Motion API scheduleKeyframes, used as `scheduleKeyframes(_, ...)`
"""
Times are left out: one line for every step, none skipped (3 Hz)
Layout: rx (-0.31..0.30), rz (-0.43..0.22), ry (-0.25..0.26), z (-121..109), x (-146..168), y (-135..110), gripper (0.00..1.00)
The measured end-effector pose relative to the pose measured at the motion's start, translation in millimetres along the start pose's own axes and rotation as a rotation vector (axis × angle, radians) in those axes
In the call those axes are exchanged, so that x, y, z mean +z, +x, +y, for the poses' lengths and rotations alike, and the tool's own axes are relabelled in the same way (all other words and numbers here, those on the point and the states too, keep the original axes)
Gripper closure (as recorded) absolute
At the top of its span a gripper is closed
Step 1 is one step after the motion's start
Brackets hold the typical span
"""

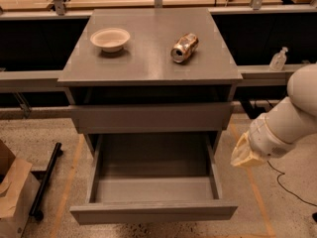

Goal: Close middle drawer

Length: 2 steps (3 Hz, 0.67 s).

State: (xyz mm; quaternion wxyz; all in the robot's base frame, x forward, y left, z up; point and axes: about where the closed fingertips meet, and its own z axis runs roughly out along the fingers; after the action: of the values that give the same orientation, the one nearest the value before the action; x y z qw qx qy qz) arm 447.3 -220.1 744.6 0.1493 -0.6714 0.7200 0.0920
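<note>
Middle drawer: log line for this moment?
middle drawer: pulled out, empty | gripper: right of drawer, not touching | bowl, can: on cabinet top

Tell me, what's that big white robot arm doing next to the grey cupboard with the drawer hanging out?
The white robot arm holds its gripper low on the right of the grey cabinet, beside the wide shallow grey middle drawer. That drawer is pulled far out and looks empty. The gripper is not touching it, so the closing push has not begun. A pale round bowl and a dented metal can sit on the cabinet top.
</note>
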Motion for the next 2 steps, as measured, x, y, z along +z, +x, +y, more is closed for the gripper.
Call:
scheduleKeyframes(0.037,-0.008,-0.017,4.0,40.4,14.7,1.0)
scheduleKeyframes(0.039,-0.01,-0.015,3.6,43.9,15.4,1.0)
